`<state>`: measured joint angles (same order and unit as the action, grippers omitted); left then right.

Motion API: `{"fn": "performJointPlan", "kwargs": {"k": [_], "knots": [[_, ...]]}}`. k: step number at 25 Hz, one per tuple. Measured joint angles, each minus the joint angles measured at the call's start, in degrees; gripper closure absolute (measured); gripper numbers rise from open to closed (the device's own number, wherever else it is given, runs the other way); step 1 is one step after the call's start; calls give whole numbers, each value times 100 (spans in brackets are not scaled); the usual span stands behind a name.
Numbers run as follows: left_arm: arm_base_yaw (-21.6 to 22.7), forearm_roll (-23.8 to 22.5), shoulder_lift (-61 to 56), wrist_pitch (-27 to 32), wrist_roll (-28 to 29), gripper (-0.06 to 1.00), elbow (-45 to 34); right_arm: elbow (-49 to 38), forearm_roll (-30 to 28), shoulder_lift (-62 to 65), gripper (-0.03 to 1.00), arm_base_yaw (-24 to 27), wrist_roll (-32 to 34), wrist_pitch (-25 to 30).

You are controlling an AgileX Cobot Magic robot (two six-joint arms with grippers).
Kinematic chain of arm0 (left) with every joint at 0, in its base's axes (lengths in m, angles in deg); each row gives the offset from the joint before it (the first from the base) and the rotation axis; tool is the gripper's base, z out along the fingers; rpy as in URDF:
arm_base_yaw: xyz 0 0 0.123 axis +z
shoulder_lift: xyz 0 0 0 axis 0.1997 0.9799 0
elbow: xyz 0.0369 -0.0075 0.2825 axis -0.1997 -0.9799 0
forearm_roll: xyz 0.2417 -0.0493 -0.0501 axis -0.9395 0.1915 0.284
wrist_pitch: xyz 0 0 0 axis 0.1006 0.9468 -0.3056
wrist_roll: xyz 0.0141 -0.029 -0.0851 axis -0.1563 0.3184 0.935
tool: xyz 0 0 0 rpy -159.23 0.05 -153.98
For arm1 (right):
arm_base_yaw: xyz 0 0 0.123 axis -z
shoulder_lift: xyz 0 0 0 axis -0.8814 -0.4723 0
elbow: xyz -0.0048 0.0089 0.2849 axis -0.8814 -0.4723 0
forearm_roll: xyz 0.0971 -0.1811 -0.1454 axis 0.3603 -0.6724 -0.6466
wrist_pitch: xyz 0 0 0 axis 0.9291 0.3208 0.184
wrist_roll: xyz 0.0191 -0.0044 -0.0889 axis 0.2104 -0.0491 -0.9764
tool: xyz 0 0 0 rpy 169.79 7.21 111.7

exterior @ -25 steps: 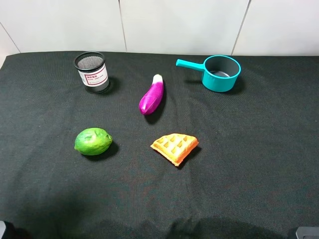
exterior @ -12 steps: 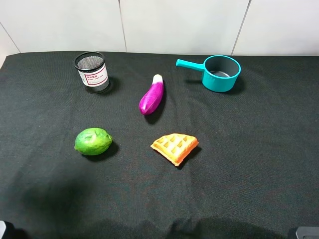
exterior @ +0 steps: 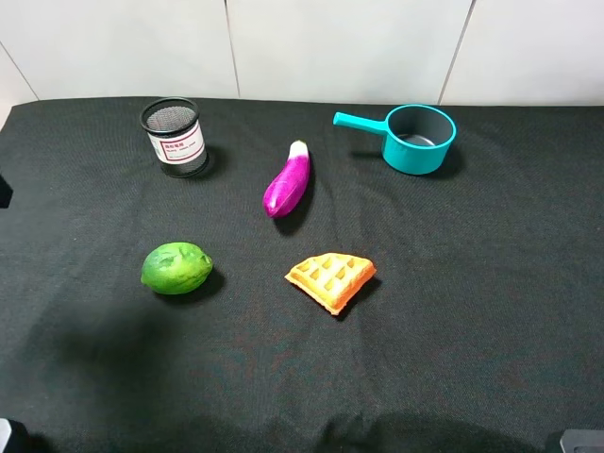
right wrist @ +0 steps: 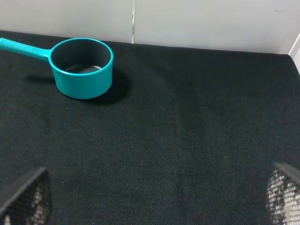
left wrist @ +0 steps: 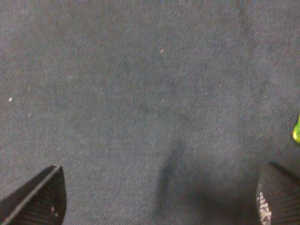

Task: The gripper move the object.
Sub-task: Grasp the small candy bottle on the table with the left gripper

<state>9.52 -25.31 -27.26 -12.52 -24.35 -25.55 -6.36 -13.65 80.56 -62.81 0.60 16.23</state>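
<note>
The black wire-mesh cup [exterior: 174, 137] with a white, red-printed label stands upright at the back left of the black cloth. No gripper touches it. In the left wrist view my left gripper [left wrist: 161, 192] is open and empty over bare cloth, with only its two fingertips [left wrist: 40, 197] showing. A sliver of the lime [left wrist: 296, 131] shows at that view's edge. My right gripper [right wrist: 159, 187] is open and empty, with mesh-textured fingertips [right wrist: 28, 197] showing, well short of the teal saucepan [right wrist: 83, 65]. The cup is out of both wrist views.
A purple eggplant [exterior: 288, 179] lies mid-table. The teal saucepan [exterior: 418, 139] stands at the back right. A green lime [exterior: 176, 268] and an orange waffle piece [exterior: 330, 278] lie nearer the front. A small dark part [exterior: 3, 189] pokes in at the left edge. A white wall runs behind.
A small dark part has come into view at the left edge of the exterior view, and the shadow at the front left has shifted. None of the objects has moved.
</note>
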Motion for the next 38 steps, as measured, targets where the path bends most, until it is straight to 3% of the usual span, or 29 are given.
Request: {"fn": "performJointPlan", "kwargs": {"k": [24,38], "knots": [[0,124,2395,32,-341,10,2161,0,0,0,27,0,0,0],[-108,672,3668,-37,-788,10,3432,0,0,0,27,0,0,0]]}}
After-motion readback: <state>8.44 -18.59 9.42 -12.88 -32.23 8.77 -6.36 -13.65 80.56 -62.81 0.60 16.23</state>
